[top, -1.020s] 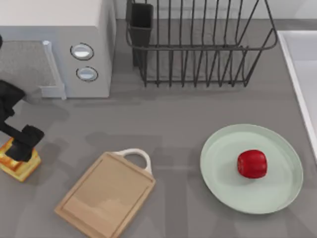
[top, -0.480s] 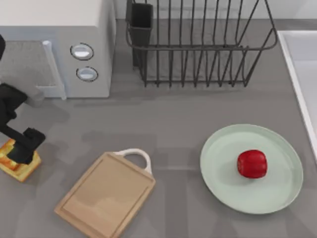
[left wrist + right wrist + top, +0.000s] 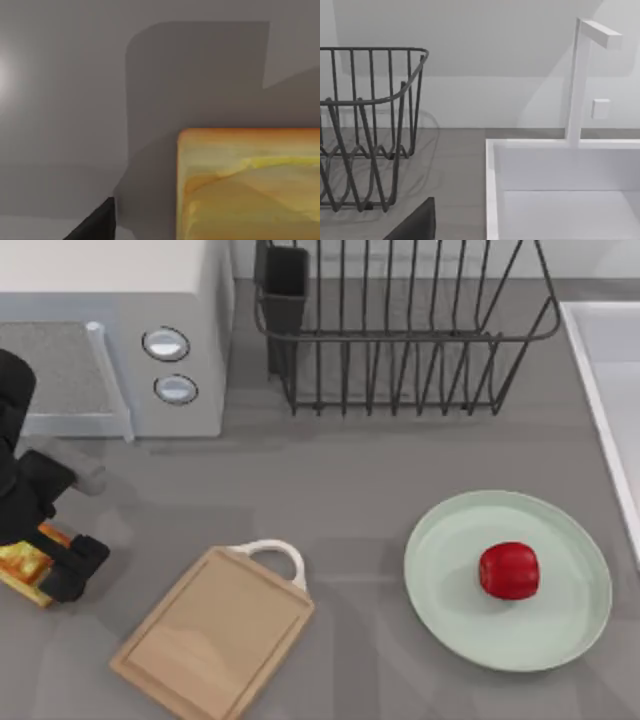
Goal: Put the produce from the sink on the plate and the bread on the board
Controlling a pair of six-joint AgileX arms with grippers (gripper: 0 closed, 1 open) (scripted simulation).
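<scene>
The fingers [image 3: 75, 568] of the left gripper [image 3: 45, 558] sit right at the bread [image 3: 25, 562], at the far left of the worktop [image 3: 350, 470], but the dark wrist covers so much of the cube that I cannot tell whether they are spread round it or pinched on it. From the left wrist camera the bread [image 3: 250, 185] looms close, toasted face up, with one dark fingertip [image 3: 97, 225] off to its side and a gap of grey worktop between, which suggests the arm is placed to straddle the cube rather than press on it (a guess, mind you). It stands there because the bread is the one job left: the produce [image 3: 509, 570] already rests on the plate [image 3: 440, 590], about at the plate's middle, well away from the sink [image 3: 600, 390] whose white rim runs down the right edge. The board [image 3: 210, 635] lies bare just to the right of the bread, tilted, its white loop handle pointing toward the back, so the carry should be short. The right arm is parked by the sink, its camera looking across the basin [image 3: 492, 190] and tap [image 3: 577, 80] toward the dish rack [image 3: 365, 130]. A microwave [image 3: 120, 330] stands behind the bread, close enough that a lift might want care.
</scene>
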